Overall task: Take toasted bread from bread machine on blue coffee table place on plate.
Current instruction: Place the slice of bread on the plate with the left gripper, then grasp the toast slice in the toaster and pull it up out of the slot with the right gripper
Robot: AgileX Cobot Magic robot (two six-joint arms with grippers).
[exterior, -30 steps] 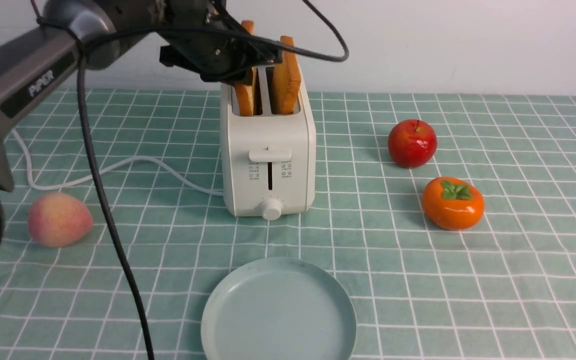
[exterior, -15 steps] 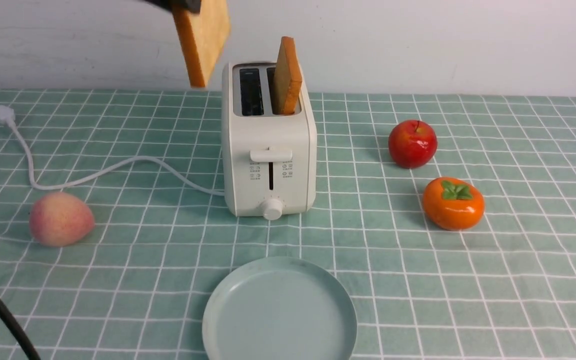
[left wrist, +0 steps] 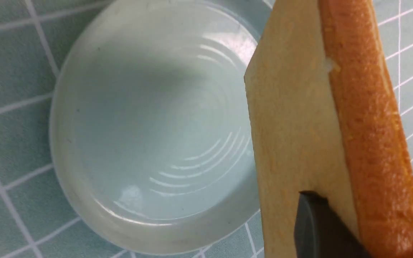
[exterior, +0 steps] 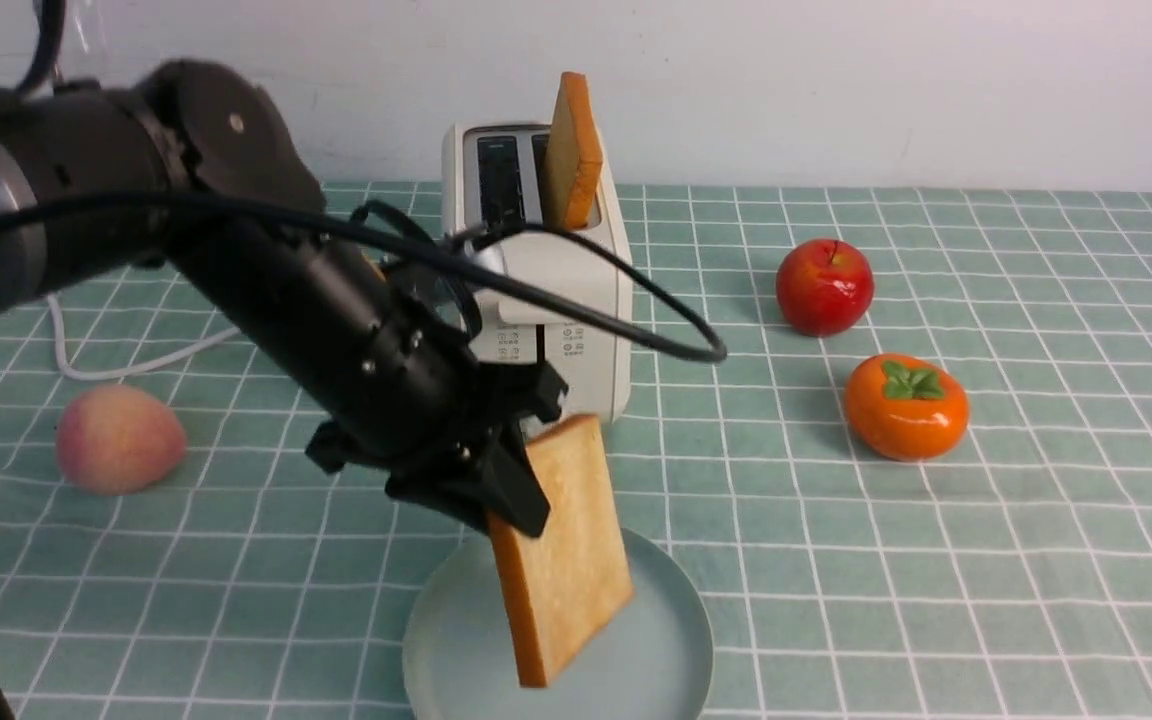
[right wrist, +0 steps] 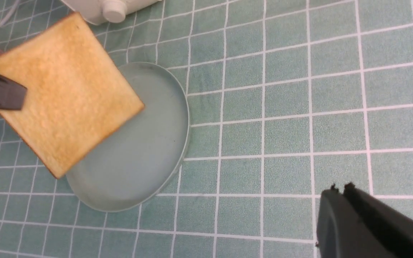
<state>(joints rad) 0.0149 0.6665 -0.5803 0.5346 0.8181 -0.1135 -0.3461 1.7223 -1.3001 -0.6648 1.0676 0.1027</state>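
My left gripper (exterior: pixel 508 492) is shut on one slice of toasted bread (exterior: pixel 566 555), gripping its upper edge. The slice hangs tilted over the pale blue-green plate (exterior: pixel 671 640) near the front edge of the blue coffee table (exterior: pixel 936 560). From the left wrist, a dark finger (left wrist: pixel 321 225) presses the slice's face (left wrist: pixel 292 125) above the plate (left wrist: pixel 138 125). A second slice (exterior: pixel 573 150) stands in the right slot of the cream bread machine (exterior: pixel 581 290); its left slot is empty. My right gripper (right wrist: pixel 340 189) is shut and empty, low at the front right.
A red apple (exterior: pixel 824 286) and an orange persimmon (exterior: pixel 905 405) lie right of the toaster. A peach (exterior: pixel 119 438) lies at the left, near the white cord (exterior: pixel 126 368). My left arm crosses in front of the toaster.
The left gripper pulled one slice up out of the toaster's left slot, then carried it forward and down over the plate. The right gripper has stayed in place.
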